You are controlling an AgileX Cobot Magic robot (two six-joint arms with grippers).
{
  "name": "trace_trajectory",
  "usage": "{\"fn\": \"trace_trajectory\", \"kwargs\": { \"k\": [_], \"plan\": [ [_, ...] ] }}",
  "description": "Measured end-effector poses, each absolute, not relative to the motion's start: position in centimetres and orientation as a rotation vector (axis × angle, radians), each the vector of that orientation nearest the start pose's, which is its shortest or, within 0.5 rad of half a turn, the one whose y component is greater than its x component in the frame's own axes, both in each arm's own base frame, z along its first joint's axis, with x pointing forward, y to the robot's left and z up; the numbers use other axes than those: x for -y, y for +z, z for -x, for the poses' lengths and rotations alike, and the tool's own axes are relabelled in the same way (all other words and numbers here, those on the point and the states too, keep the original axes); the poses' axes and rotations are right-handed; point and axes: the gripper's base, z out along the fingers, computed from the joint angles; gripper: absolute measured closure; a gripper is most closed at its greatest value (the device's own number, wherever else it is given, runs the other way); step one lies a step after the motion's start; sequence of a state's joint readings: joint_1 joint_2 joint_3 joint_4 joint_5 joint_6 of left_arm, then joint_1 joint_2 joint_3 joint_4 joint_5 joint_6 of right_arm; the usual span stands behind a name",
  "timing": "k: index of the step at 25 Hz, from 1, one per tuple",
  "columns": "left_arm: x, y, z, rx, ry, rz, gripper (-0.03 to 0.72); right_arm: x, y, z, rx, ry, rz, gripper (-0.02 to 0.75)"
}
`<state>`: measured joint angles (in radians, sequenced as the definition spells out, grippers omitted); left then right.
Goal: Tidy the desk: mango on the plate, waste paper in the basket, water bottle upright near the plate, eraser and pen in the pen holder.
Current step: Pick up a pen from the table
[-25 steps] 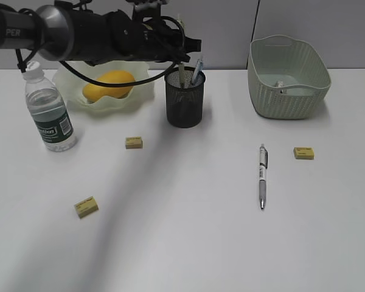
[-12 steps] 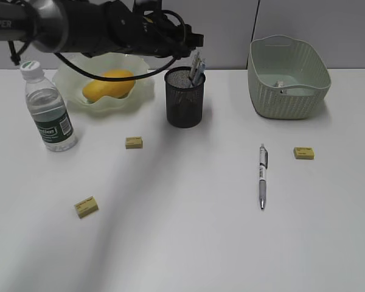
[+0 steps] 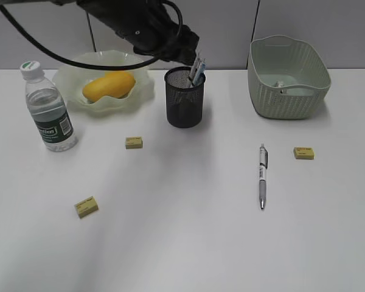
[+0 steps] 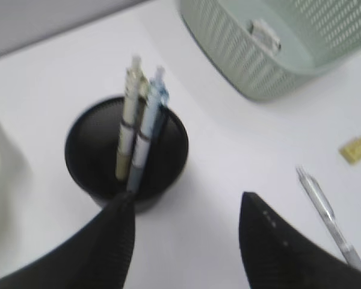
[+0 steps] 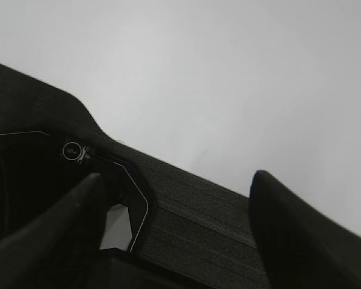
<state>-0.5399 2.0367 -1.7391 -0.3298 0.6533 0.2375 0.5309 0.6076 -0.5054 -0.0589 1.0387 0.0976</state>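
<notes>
Left gripper [image 4: 186,232] is partly open above the holder [image 3: 185,97], nothing gripped. Two pens [image 4: 138,129] are stood inside it. Another pen [image 3: 263,176] is left on the desk [image 3: 188,243]. Right gripper [image 5: 174,232] is parked open, empty.

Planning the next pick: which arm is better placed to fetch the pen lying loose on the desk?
Probably the left. Its open gripper hovers by the pen holder, and its wrist view already shows the loose pen. The right gripper sees only its base and bare surface.
</notes>
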Motion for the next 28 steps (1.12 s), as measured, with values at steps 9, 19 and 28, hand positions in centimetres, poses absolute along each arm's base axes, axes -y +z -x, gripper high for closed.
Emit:
{"fn": "trace_trajectory", "kwargs": {
  "k": [9,19,28],
  "plan": [
    [23.3,27.0,-35.4,-2.729,-0.389,-0.872,0.261,-4.0,25.5,-7.7,-2.562,0.142,0.586,0.155],
    [21.7,30.0,-34.0,-2.772,-0.294,-0.758,0.250,-4.0,25.5,-7.7,-2.562,0.142,0.586,0.155],
    [19.8,32.3,-31.1,-2.765,-0.294,-0.680,0.120,-4.0,25.5,-7.7,-2.562,0.140,0.586,0.155]
  ]
}}
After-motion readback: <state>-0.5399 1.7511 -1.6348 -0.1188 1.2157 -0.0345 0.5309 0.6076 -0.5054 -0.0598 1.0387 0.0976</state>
